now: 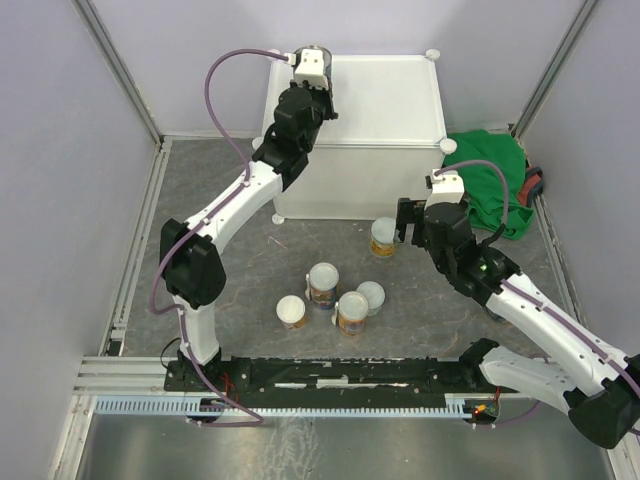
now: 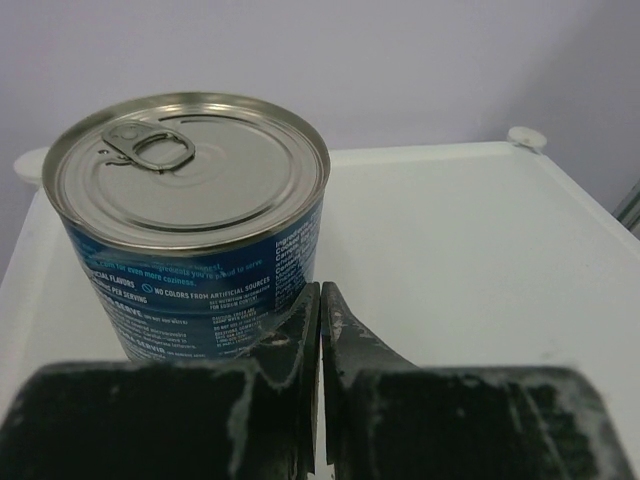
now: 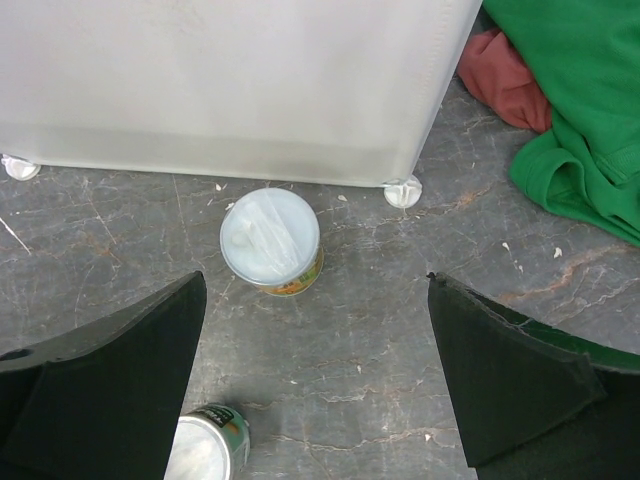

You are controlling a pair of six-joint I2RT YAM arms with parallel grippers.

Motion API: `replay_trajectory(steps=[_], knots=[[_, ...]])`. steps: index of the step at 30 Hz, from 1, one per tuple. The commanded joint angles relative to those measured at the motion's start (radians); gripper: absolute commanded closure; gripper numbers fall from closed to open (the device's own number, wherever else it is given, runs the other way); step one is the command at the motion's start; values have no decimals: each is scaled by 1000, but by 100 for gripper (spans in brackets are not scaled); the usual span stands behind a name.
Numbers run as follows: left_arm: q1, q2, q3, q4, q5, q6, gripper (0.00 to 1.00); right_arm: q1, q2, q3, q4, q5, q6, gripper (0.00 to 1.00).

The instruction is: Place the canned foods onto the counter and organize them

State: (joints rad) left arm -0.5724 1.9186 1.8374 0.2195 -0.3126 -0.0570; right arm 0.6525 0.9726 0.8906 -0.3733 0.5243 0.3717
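Standing upright near the far left corner of the counter (image 2: 480,230), the dark blue pull-tab can (image 2: 190,220) is free of any grip. The left gripper (image 2: 320,320) sits just beside the can's lower right wall, fingers pressed together on nothing; whether they touch it cannot be judged. Risk: a sideways drift of that arm could push the can toward the counter's left edge and tip it off. On the floor in front of the counter, a pale-lidded can (image 3: 270,238) lies ahead of the right gripper (image 3: 315,290), whose fingers are spread wide. Four more cans (image 1: 323,283) stand farther out from the counter.
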Motion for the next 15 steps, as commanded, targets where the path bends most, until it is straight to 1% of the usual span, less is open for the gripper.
replay_trajectory(steps=[1, 4, 15], knots=[[20, 10, 46, 24, 2, -43, 93, 3, 8, 43, 40, 15, -19, 1], [39, 11, 46, 24, 5, -61, 93, 2, 11, 44, 43, 11, -21, 1], [113, 37, 80, 29, 105, -120, 93, 2, 4, 38, 40, 10, -19, 1]])
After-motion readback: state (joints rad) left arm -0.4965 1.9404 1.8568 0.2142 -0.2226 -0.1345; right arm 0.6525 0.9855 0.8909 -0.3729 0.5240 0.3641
